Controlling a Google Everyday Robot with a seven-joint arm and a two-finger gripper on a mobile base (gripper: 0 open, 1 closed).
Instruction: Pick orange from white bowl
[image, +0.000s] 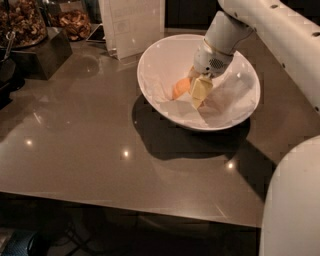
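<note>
The white bowl (155, 55) stands tilted on the dark table, lined with crumpled white paper. The orange (180, 88) lies inside it, left of centre, partly hidden by my gripper. My gripper (194, 92) reaches down into the bowl from the upper right and sits right against the orange's right side, with its pale yellow tip low over the paper. I cannot tell whether it has hold of the orange.
Glass containers of nuts (22, 22) and dried snacks (75, 24) stand at the back left on a dark block (42, 55). A white sign card (132, 25) stands behind the bowl. My white body (292, 200) fills the lower right. The table's front edge (125, 202) runs across below.
</note>
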